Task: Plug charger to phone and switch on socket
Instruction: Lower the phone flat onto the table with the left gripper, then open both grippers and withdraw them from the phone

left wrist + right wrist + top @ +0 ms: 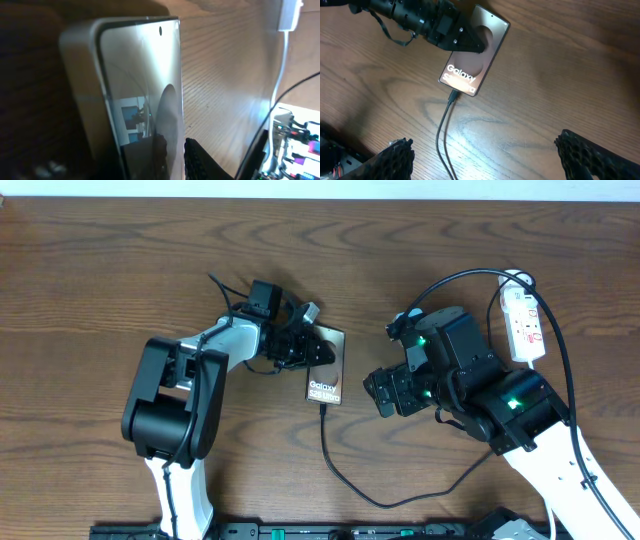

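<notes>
The left arm's black fingers point(465, 42) sit at the top end of the dark grey rectangular phone point(330, 375) lying flat on the brown wooden surface point(100, 260); whether they pinch it is unclear. The thin black charger cable point(441, 125) looks seated in its bottom end. The right arm's fingers point(590, 155) hang wide, empty. Next, probably: the right arm's fingers close

We find bare table point(380, 270) from the phone's point(328, 370) 12 to 2 o'clock, free for a pass. The left gripper point(312, 348) blocks its 10 o'clock corner. The charger point(440, 131) trails out at 6 o'clock. The right gripper point(384, 394), jaws spread wide, crowds 3 o'clock, and its arm leaves the socket point(523, 325) in view.
</notes>
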